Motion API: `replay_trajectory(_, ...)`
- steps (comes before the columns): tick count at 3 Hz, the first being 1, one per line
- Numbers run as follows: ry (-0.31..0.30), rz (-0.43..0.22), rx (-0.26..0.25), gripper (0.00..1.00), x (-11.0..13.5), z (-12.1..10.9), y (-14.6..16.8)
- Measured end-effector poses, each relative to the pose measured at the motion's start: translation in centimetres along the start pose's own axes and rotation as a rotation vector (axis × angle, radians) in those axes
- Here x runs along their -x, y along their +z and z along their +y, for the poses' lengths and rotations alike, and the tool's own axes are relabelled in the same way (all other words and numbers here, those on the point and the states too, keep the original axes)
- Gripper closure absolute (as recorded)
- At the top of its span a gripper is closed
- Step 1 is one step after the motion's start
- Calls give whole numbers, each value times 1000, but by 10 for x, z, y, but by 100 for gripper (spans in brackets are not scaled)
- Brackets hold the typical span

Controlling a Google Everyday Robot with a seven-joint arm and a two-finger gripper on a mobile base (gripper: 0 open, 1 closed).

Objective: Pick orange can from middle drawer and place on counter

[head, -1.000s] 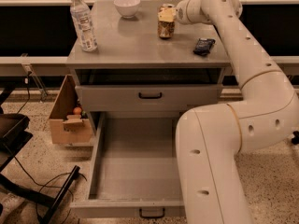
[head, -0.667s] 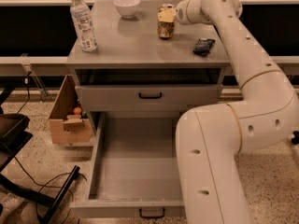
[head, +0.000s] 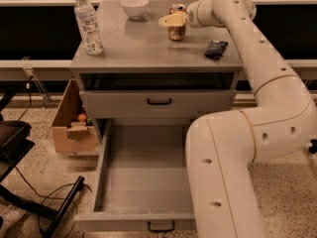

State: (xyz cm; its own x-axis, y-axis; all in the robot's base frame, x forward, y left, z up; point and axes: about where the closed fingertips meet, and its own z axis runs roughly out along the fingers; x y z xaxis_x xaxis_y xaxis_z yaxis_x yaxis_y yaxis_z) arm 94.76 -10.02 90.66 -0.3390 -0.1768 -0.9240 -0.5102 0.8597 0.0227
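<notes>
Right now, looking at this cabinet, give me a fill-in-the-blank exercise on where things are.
1. The orange can stands on the ____, not in a drawer.
2. The gripper is at the upper part of the ____.
3. The middle drawer stands ____, not closed.
4. A white ____ sits at the back of the counter, between the bottle and the can.
Missing words: counter; orange can; open; bowl.

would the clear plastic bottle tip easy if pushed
Probably tippy: the clear plastic bottle stands tall and narrow near the left edge of the grey counter. Its smooth plastic may slip. The gripper is at the small orange can.
</notes>
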Motion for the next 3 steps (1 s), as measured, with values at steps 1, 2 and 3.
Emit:
replay_trajectory(1, -5, 7, 26, 0, -2, 4, -4)
replay_trajectory(2, -33, 11, 45, 0, 13, -10, -58)
replay_trajectory(3, -41, 106, 69, 0, 4, -25, -136)
